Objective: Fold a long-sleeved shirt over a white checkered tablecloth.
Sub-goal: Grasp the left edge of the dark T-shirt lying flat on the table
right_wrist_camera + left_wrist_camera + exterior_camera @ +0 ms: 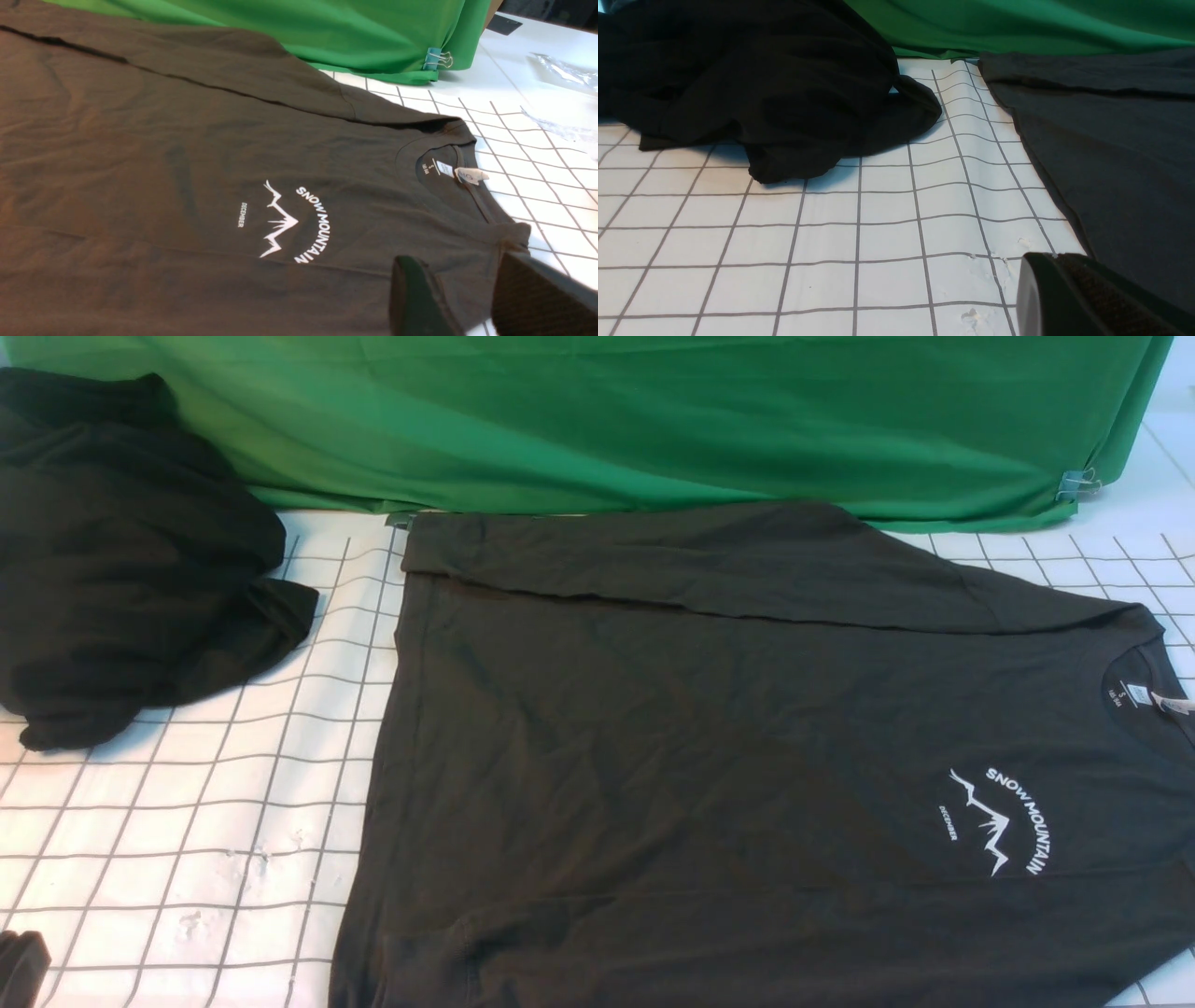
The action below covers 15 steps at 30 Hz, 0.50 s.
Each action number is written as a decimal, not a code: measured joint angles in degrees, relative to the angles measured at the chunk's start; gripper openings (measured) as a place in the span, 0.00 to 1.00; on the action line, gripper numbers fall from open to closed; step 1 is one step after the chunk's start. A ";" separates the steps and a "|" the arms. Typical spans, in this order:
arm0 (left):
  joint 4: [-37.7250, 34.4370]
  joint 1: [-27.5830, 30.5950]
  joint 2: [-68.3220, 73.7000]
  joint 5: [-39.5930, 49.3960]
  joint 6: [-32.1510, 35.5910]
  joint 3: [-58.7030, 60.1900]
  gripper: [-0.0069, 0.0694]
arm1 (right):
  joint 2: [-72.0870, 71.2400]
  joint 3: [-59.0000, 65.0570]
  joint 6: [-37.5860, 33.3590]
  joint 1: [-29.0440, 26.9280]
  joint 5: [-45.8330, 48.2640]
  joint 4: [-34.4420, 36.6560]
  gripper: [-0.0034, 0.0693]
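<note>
The long-sleeved shirt lies flat on the white checkered tablecloth, collar to the right and logo up. Its far sleeve is folded across the top edge. In the right wrist view my right gripper stands part open well above the shirt, at the near shoulder beside the collar; fabric shows between its fingers. My left gripper is shut and holds nothing. It hovers well above the tablecloth, next to the shirt's hem edge. The front view shows only its dark tip at the bottom left corner.
A shapeless black garment heap lies at the far left, also seen in the left wrist view. A green cloth hangs along the back, held by a binder clip. Clear plastic lies beyond the collar side.
</note>
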 joint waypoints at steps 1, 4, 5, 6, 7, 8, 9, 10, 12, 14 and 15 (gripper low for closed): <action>0.00 0.00 0.00 0.00 0.00 0.00 0.12 | 0.00 0.00 0.00 0.00 0.00 0.00 0.38; 0.00 0.00 0.00 0.00 0.00 0.00 0.12 | 0.00 0.00 0.00 0.00 0.00 0.00 0.38; 0.00 0.00 0.00 0.00 0.00 0.00 0.12 | 0.00 0.00 0.00 0.00 0.00 0.00 0.38; 0.00 0.00 0.00 0.00 0.00 0.00 0.12 | 0.00 0.00 0.00 0.00 0.00 0.00 0.38; 0.00 0.00 0.00 0.00 0.00 0.00 0.12 | 0.00 0.00 0.00 0.00 0.00 0.00 0.38; 0.00 0.00 0.00 0.00 0.00 0.00 0.12 | 0.00 0.00 0.00 0.00 0.00 0.00 0.38; 0.00 0.00 0.00 0.00 0.00 0.00 0.12 | 0.00 0.00 0.00 0.00 0.00 0.00 0.38; 0.00 0.00 0.00 0.00 0.00 0.00 0.12 | 0.00 0.00 0.00 0.00 -0.06 0.00 0.38; -0.04 0.00 0.00 0.00 0.00 0.00 0.12 | 0.00 0.00 0.00 0.00 -0.65 0.00 0.38; -0.06 0.00 0.00 0.00 0.00 0.00 0.12 | 0.00 0.00 0.00 0.00 -0.89 0.00 0.38; -0.51 0.00 0.00 0.00 -0.28 0.00 0.12 | 0.00 0.00 0.00 0.00 -0.94 0.00 0.38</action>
